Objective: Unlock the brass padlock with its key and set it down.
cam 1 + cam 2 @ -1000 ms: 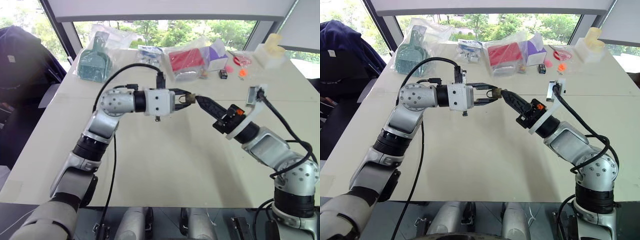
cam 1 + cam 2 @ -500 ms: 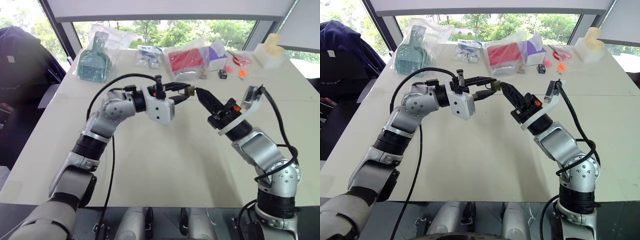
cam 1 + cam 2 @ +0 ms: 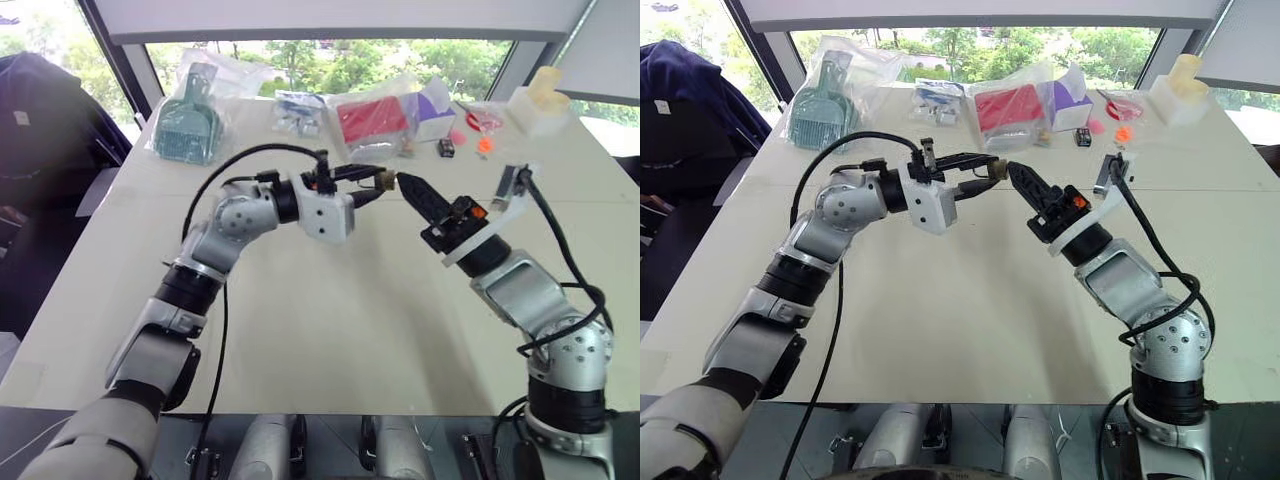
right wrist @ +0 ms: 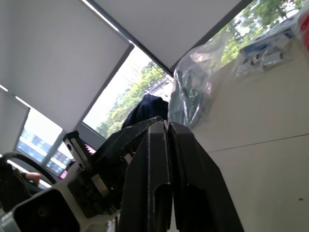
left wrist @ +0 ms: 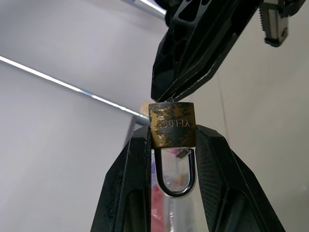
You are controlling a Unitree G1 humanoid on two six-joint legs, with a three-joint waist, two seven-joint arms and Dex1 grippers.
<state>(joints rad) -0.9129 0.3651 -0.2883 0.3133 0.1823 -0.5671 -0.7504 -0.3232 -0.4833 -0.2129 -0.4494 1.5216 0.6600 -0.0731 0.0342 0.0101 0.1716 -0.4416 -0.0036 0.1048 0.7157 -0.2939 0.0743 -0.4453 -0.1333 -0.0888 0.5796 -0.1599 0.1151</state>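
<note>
**Padlock pinched mid-air, key end being worked — not yet open**

The left gripper (image 5: 172,145) has its two fingers pressed against the sides of the brass padlock (image 5: 172,123), holding it up off the table (image 3: 330,330) abt mid-scene, toward the far side. In the left wrist view the brass body sits at the fingertips and the silver shackle loops back betw. the fingers, seated in the body as far as I can tell — so I'd judge the lock not yet open.

The right gripper (image 3: 408,186) comes in from the right, its tip right at the padlock's exposed end. Its fingers look pressed nearly together in the right wrist view; whether they pinch a key there I can't tell — no key is visible.

Progress, as a judgement: lock picked up and presented, approx. halfway. Left to do: turn the key, free the shackle, set the lock down on the table. Bagged items lie along the far edge, well apart from the work.
</note>
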